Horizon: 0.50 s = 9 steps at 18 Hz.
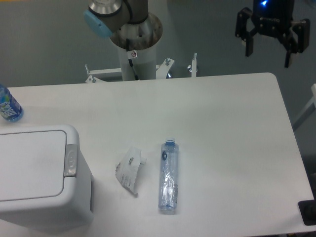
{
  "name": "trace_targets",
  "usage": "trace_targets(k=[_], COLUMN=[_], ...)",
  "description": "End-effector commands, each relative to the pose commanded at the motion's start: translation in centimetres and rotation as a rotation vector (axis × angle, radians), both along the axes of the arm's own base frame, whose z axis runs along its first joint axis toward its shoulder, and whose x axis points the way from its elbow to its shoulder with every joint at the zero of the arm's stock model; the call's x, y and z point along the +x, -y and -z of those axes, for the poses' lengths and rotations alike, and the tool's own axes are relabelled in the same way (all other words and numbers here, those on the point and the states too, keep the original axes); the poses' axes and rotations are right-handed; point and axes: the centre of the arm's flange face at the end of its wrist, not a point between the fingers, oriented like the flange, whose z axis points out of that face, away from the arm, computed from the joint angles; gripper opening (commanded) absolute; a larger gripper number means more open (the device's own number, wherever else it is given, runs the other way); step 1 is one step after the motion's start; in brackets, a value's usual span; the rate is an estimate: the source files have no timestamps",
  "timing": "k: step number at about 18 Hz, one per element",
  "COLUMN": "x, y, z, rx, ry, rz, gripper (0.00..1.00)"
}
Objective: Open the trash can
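The camera view looks down on a white counter [222, 123] with the trash can [34, 173] at its near left corner. The bin is a large pale box with rounded corners, and its flat lid [29, 165] lies shut. A small grey push-button strip [70, 160] sits on the rim along the bin's right edge, with its long axis running near to far.

The hand [271, 52] hangs at the far right, above and beyond the counter's far edge, well apart from the bin. Its two dark fingers point downward and stand spread wide, with nothing between them.

The relation that matters is the diagonal: the bin lies to the left of the hand and nearer to the camera, across almost the whole counter. The task looks not yet begun. The likely move is a long travel left and toward the near edge, then down onto the button strip, which faces the hand's side of the bin.

Between them, a clear plastic bottle [168, 177] lies on its side near the middle, its long axis near to far, with a crumpled wrapper [129, 170] just to its left. A blue-labelled bottle [7, 104] shows at the left edge, beyond the bin. A path kept high should clear all three.
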Motion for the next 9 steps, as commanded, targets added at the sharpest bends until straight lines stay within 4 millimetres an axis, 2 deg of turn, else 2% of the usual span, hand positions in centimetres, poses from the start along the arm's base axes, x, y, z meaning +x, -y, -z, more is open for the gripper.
trace_targets(k=[6,9], x=[0.2,1.1], y=[-0.4,-2.0], z=[0.3,0.5], rx=[-0.001,0.034], ry=[0.005,0.033], rz=[0.005,-0.072], gripper=[1.00,1.00])
